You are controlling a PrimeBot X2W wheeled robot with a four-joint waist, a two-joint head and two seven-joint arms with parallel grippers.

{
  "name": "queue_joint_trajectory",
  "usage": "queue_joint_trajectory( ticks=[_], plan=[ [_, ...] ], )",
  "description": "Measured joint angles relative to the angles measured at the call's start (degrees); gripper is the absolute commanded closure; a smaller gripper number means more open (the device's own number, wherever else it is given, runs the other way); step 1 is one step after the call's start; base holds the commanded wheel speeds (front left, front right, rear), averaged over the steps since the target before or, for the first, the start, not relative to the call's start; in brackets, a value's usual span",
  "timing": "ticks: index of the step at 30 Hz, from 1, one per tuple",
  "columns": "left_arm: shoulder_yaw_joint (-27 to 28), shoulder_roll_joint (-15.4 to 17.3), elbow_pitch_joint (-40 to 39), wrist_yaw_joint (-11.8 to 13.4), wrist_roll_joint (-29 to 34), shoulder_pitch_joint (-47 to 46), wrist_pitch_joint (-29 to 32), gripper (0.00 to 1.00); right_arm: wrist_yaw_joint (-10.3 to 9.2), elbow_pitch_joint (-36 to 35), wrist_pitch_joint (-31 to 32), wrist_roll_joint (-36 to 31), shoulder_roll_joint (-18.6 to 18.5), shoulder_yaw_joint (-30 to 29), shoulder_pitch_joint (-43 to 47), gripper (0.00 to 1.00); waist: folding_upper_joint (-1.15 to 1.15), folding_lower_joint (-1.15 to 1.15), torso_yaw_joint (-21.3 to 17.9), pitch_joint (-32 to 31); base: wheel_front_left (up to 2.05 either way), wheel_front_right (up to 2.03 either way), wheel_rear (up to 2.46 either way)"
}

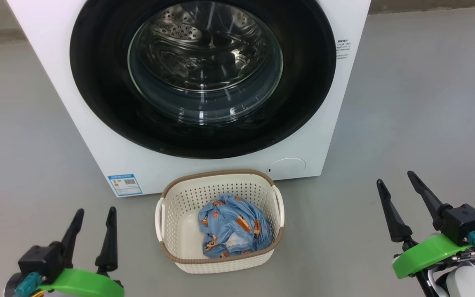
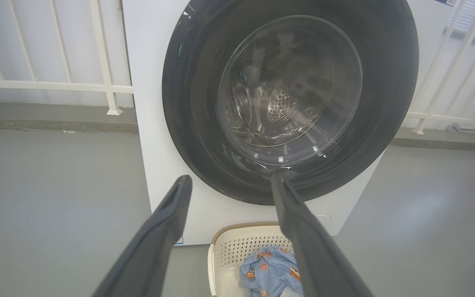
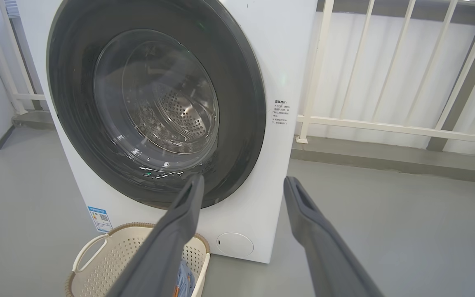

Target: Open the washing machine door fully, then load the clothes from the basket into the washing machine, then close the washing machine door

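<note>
Both pincers stood spread wide and empty. The left gripper [image 1: 97, 209] hung near the basket's [image 1: 221, 173] left side and the right gripper [image 1: 395, 176] well off to its right, each with two long dark fingers parted and nothing between them. Neither touched the basket.

The clothes [image 1: 233, 227], a crumpled bundle of light blue fabric printed with orange figures, lay inside the basket, toward its right half. They sat between the two grippers and apart from both.

Just behind the basket rose the washing machine [image 1: 109, 156]. The washing machine door [image 1: 204, 70] was closed flat against its front, a glossy black ring framing clear glass through which the perforated steel drum showed. A blue label sticker [image 1: 125, 185] marked the machine's front behind the basket's left corner, and a round white hatch [image 1: 286, 168] sat behind its right corner.

The basket rested on a grey floor [image 1: 406, 123]. Farther behind the basket, past the machine, ran a white railing [image 2: 56, 86].
</note>
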Motion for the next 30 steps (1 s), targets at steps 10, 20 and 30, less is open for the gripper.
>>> queue_joint_trajectory(
  ticks=[10,20,30],
  plan=[
    [0.9,-0.3,2.0,0.0,0.5,-0.4,-0.2,0.0,0.0,0.3,0.0,0.1,0.1,-0.3,-0.3,0.0,0.0,0.0,-0.3,-1.0,0.0,0.0,0.0],
    [1.2,-0.6,2.6,0.0,0.6,-0.4,-0.2,0.0,0.0,3.4,0.0,2.4,0.8,-0.5,-0.3,0.0,0.0,0.0,-0.2,-1.3,0.0,0.0,0.0],
    [0.9,-0.5,2.9,0.0,1.1,-0.4,-0.2,0.0,0.0,8.1,0.0,2.7,0.9,-0.8,-0.8,0.0,0.0,0.0,-0.2,-1.4,0.0,0.0,0.0]
  ],
)
